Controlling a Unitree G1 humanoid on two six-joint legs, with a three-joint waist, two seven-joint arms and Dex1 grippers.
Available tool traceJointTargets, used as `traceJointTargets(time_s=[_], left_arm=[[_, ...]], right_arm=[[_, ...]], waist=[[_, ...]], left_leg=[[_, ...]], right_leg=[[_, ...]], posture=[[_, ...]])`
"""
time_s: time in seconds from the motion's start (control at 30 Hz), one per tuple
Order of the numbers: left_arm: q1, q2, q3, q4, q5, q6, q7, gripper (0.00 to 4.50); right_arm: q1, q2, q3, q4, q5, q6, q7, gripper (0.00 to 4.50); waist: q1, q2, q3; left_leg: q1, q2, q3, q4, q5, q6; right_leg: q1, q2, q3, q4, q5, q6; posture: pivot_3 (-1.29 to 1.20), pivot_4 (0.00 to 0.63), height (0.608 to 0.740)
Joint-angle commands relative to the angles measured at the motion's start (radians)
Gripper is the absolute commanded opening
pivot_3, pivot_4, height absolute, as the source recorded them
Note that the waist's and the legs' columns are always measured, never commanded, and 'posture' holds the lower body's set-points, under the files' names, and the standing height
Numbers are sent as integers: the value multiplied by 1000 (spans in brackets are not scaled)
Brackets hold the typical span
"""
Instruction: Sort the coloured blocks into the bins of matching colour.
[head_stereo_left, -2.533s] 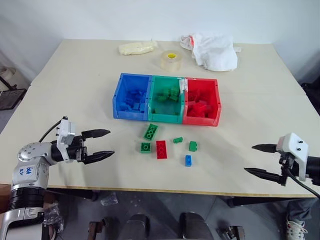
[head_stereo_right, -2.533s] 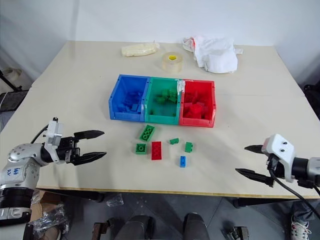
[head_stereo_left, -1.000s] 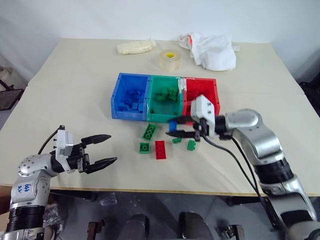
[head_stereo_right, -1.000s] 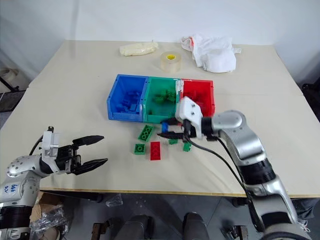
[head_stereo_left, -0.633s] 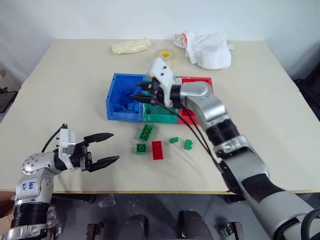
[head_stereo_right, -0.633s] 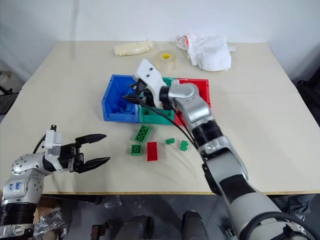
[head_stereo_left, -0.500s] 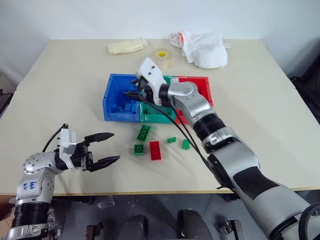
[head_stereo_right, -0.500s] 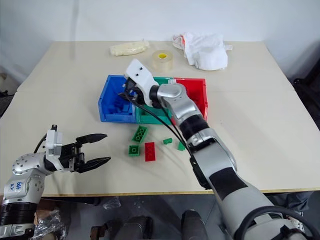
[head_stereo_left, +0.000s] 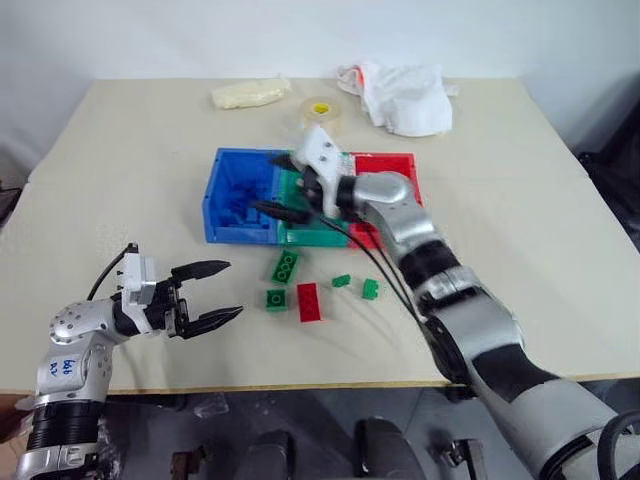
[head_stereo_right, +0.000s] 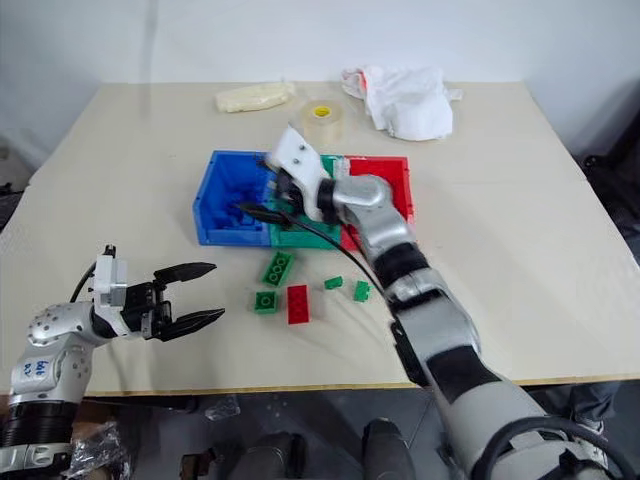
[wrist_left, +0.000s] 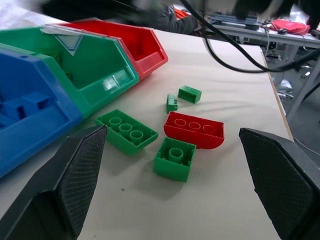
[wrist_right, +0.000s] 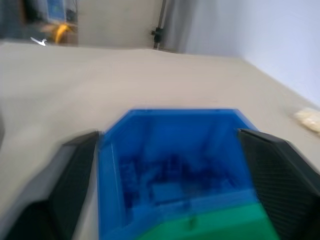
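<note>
On the pale bench three joined bins stand in a row: the blue bin on the left, the green bin in the middle and the red bin on the right, each with small bricks of its own colour lying inside. The right tool reaches in from the right and hangs over the seam between the blue and green bins, its two black fingers spread wide with nothing between them; its wrist view looks at a slant into the blue bin and the blue bricks piled there. On the bare bench just near of the bins lie five loose bricks: a long green brick set at a slant, a square green brick just near of it, a long red brick to the right of that one, then a tiny green brick and a small green brick further right. The left tool hovers above the bench at the near left, well apart from the loose bricks, its fingers wide and empty and pointing towards them. At the far edge lie a clear tape roll, a crumpled white cloth to its right and a pale yellowish bag to its left.
</note>
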Motion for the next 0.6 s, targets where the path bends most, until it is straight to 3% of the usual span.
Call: traceJointTargets(time_s=[0.03,0.3,0.47,0.6], left_arm=[[-11,8,3,19,2,-12,-18,4500],[1,19,10,48,5,-19,-35,4500],[-5,20,6,58,6,-21,-41,4500],[-19,20,1,74,10,-21,-47,4500]], right_arm=[[147,-146,-2,-333,87,153,149,4472],[497,-512,-137,-779,235,460,207,4472],[693,-677,-258,-828,244,489,186,4472],[788,-730,-302,-816,232,465,164,4472]], waist=[[12,0,0],[29,0,0],[50,0,0],[64,0,0]], left_leg=[[-1,0,0,1,0,0],[-2,3,8,2,0,0],[-2,3,9,3,0,0],[-2,3,10,4,0,1]], right_leg=[[0,0,0,0,0,0],[0,1,1,-9,0,0],[1,1,1,-11,0,0],[2,0,1,-14,0,0]], posture=[[0,150,740],[0,150,740],[0,150,740],[0,150,740]])
